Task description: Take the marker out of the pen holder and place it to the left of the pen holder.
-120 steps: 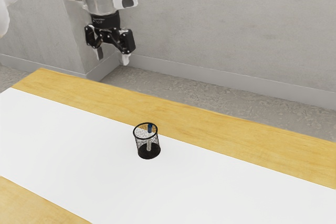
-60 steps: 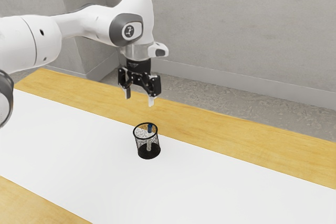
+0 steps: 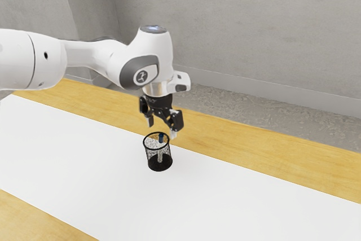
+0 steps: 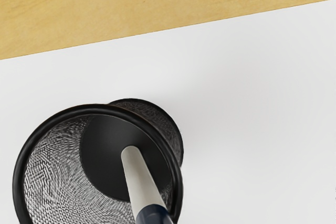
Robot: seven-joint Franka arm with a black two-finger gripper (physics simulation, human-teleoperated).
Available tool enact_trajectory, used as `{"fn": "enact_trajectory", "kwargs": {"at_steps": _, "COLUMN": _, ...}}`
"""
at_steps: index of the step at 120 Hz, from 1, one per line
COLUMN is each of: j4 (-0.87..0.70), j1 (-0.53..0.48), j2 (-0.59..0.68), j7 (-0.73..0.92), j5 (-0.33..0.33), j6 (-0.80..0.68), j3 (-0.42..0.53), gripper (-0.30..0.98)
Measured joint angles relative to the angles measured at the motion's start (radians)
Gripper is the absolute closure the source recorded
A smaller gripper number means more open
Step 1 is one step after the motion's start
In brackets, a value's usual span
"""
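a bare wooden corner of the table (image 3: 34,221) lay nearest in the exterior view, then the white strip (image 3: 113,196) across it. on that strip stood the black mesh pen holder (image 3: 160,165), with the marker (image 3: 161,138) inside, its dark blue end up and its pale end down. the gripper (image 3: 161,128) hung just above, fingers apart, holding nothing. beyond were the table's far wooden band, the grey floor (image 3: 254,114) and the wall (image 3: 254,26).

Pen holder (image 4: 19,182) of glossy-rimmed metal mesh, smooth plastic-looking marker (image 4: 142,182), matt white sheet (image 4: 252,103), grained wooden table (image 4: 131,9).
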State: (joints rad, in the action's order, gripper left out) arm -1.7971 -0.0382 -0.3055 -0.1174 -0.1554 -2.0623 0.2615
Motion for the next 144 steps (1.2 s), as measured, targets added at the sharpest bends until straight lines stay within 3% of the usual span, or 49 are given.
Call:
{"fn": "enact_trajectory", "kwargs": {"at_steps": 49, "j4": -0.037, "j1": -0.001, "j2": -0.018, "j7": 0.01, "j5": -0.011, "j6": -0.018, "j3": -0.017, "gripper": 0.02}}
{"fn": "enact_trajectory", "kwargs": {"at_steps": 61, "j4": -0.033, "j1": -0.002, "j2": -0.023, "j7": 0.011, "j5": -0.012, "j6": -0.004, "j3": -0.018, "gripper": 0.1}}
{"fn": "enact_trajectory", "kwargs": {"at_steps": 88, "j4": -0.027, "j1": -0.001, "j2": -0.023, "j7": 0.012, "j5": -0.013, "j6": 0.008, "j3": -0.018, "gripper": 0.51}}
{"fn": "enact_trajectory", "kwargs": {"at_steps": 102, "j4": -0.026, "j1": -0.002, "j2": -0.021, "j7": 0.013, "j5": -0.014, "j6": 0.012, "j3": -0.018, "gripper": 0.65}}
{"fn": "enact_trajectory", "kwargs": {"at_steps": 129, "j4": -0.026, "j1": -0.002, "j2": 0.024, "j7": 0.008, "j5": -0.025, "j6": 0.05, "j3": -0.044, "gripper": 0.74}}
{"fn": "enact_trajectory", "kwargs": {"at_steps": 144, "j4": 0.066, "j1": -0.005, "j2": 0.077, "j7": 0.005, "j5": -0.008, "j6": 0.155, "j3": -0.069, "gripper": 0.76}}
